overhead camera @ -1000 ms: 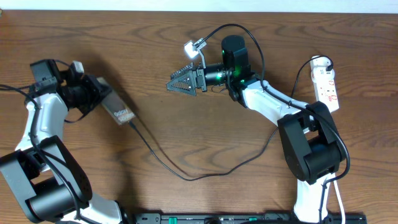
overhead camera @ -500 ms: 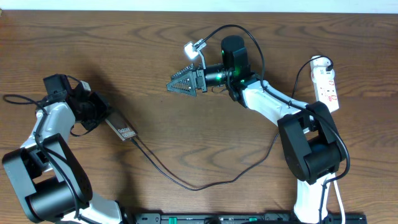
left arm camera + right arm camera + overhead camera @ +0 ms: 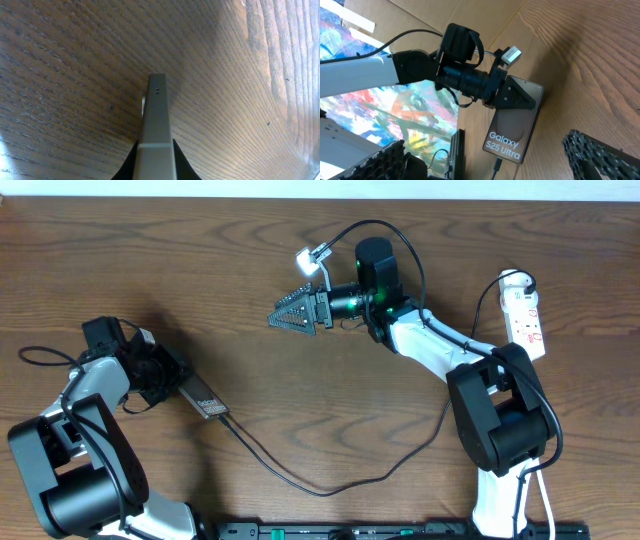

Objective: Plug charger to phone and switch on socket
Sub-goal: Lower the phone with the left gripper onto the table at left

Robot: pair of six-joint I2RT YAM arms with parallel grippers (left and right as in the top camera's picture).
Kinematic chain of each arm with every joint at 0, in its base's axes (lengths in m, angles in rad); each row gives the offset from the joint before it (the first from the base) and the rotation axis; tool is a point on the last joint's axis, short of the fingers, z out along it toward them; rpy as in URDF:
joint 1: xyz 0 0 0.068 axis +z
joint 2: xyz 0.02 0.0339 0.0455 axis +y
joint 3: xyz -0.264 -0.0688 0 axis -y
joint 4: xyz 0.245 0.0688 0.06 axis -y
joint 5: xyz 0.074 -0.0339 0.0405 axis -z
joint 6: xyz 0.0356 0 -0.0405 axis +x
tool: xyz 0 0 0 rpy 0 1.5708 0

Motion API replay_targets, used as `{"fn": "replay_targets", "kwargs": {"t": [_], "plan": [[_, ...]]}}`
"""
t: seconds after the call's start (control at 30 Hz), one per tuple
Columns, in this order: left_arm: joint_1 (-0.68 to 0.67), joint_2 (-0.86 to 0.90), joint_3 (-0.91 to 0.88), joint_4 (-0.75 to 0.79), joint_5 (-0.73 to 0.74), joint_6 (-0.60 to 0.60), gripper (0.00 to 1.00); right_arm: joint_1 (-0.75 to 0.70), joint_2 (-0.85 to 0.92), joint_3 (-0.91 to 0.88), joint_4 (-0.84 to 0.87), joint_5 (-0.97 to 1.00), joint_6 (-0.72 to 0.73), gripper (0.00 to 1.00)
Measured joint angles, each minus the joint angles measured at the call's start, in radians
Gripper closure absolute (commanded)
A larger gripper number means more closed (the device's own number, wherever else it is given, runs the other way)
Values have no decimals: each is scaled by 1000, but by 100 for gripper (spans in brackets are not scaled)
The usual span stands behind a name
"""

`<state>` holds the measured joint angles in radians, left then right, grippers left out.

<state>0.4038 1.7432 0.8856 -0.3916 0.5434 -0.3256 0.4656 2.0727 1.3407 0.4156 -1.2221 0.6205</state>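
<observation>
While the left end effector (image 3: 172, 380) grips the phone (image 3: 207, 398), its cable (image 3: 325, 494) trailing across the worktop (image 3: 300, 400), the right end effector (image 3: 280, 316) hangs wide open and empty, well apart from the socket (image 3: 526, 310).

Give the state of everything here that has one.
Phone: held in left gripper, charger attached.
Charger: tip in phone, cable slack.
Socket: switch position cannot be read.
Left gripper: shut on phone.
Right gripper: open, empty.
</observation>
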Motion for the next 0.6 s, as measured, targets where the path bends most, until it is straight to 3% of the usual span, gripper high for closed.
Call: {"fn": "replay_targets", "kwargs": {"t": [0.23,0.27,0.43,0.6], "plan": [[0,0,0,1,0,-11,91,0,0,0,0,0,0,1],[0,0,0,1,-1,-11,85,0,0,0,0,0,0,1],[0,0,0,2,-4,-14,78,0,0,0,-2,0,0,1],[0,0,0,3,-4,-14,74,0,0,0,-4,0,0,1]]}}
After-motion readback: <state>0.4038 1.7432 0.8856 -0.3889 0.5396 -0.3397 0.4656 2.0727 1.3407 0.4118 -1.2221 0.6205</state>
